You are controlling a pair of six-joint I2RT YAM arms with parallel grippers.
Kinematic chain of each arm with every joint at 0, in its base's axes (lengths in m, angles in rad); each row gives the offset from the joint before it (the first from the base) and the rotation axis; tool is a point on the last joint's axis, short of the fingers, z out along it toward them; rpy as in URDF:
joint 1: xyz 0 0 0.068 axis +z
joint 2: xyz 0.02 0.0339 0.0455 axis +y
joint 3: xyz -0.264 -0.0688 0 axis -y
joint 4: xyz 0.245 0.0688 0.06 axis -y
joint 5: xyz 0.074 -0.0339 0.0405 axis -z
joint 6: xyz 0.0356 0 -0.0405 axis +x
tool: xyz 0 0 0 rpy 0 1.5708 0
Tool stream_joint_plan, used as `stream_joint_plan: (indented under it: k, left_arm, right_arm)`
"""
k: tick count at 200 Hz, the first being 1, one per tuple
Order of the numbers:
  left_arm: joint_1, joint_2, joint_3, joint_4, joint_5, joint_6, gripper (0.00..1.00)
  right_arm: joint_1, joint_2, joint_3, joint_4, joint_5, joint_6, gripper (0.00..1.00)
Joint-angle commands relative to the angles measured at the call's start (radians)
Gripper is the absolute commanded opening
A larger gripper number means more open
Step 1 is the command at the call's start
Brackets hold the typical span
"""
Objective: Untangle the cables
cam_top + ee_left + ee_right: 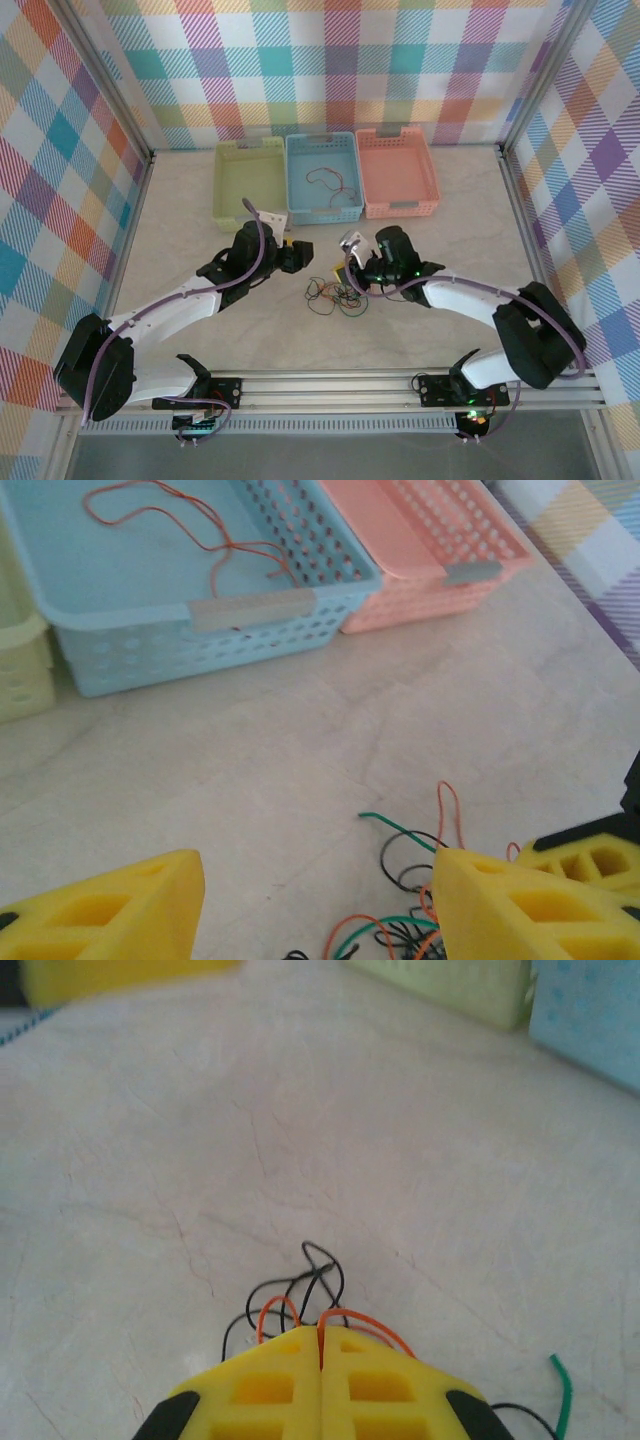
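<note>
Pale marbled desk [450,310], boxed in by plaid walls [340,60]. Along the far edge, three: green basket [222,190], blue basket [293,185], pink basket [430,180]. In the blue one, a single red-orange wire [180,520]. Near desk centre, tangled cables [335,293] in red-orange, green and black; count hard to make out. Jaws of left gripper [315,880] wide apart, just beside the tangle. Jaws of right gripper [320,1345] pinched shut on its red-orange strands.

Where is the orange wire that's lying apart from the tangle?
The orange wire lies inside the blue basket, the middle of three at the far side of the table, between the green basket and the pink basket.
</note>
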Motion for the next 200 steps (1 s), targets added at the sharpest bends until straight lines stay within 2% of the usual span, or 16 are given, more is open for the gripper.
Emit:
stream_joint_plan:
  k: [1,47,75,97,136,200]
  left_arm:
    - [-0.024,0.023,0.065,-0.038,0.089,0.067,0.62]
    - [-0.057,0.060,0.107,-0.072,0.164,0.127,0.62]
    - [-0.105,0.084,0.191,-0.214,0.117,0.187,0.62]
    - [-0.129,0.118,0.226,-0.257,0.109,0.217,0.62]
    - [-0.141,0.265,0.333,-0.343,0.127,0.232,0.62]
    - [-0.143,0.363,0.426,-0.439,0.140,0.204,0.61]
  right_arm:
    - [-0.015,-0.048,-0.056,0.190,0.002,0.036,0.00]
    - [-0.078,-0.095,-0.128,0.335,0.022,0.174,0.00]
    - [-0.113,-0.083,-0.123,0.335,0.040,0.259,0.00]
    - [-0.143,-0.080,-0.136,0.360,0.036,0.322,0.00]
    - [-0.156,-0.082,-0.137,0.361,0.019,0.325,0.00]
    - [-0.164,-0.090,-0.149,0.401,0.003,0.331,0.00]
